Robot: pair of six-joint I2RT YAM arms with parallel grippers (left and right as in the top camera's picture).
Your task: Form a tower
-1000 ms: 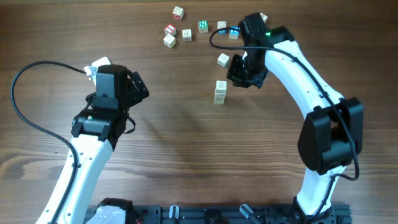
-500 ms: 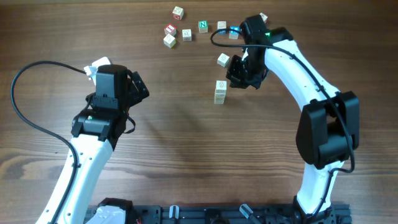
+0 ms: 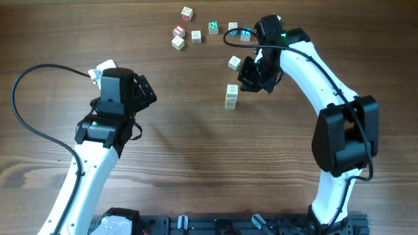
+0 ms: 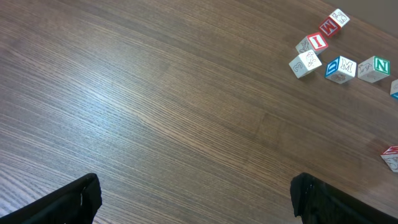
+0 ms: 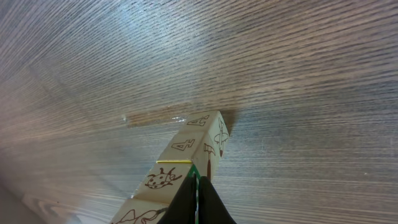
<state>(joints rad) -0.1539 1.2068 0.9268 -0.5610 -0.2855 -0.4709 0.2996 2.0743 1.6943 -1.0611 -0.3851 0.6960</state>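
Observation:
The tower (image 3: 231, 96) is a narrow stack of pale wooden letter cubes standing mid-table. In the right wrist view I look down its length (image 5: 186, 165), with a ladybird and letter prints on its faces. My right gripper (image 3: 251, 76) hangs just to the right of the tower and above it. Its jaws are pressed together (image 5: 197, 190) with nothing held, and the tips overlap the stack's near cubes in that view. My left gripper (image 3: 146, 92) is far to the left over bare wood. There the jaws (image 4: 196, 190) stand wide apart and empty.
Several loose letter cubes lie scattered at the far edge, among them a green N cube (image 3: 213, 27) and a red cube (image 3: 178, 30). One single cube (image 3: 234, 62) sits close to my right gripper. The left wrist view shows the red I cube (image 4: 318, 42).
My right gripper has hardly moved. The left arm and the cubes have not moved.

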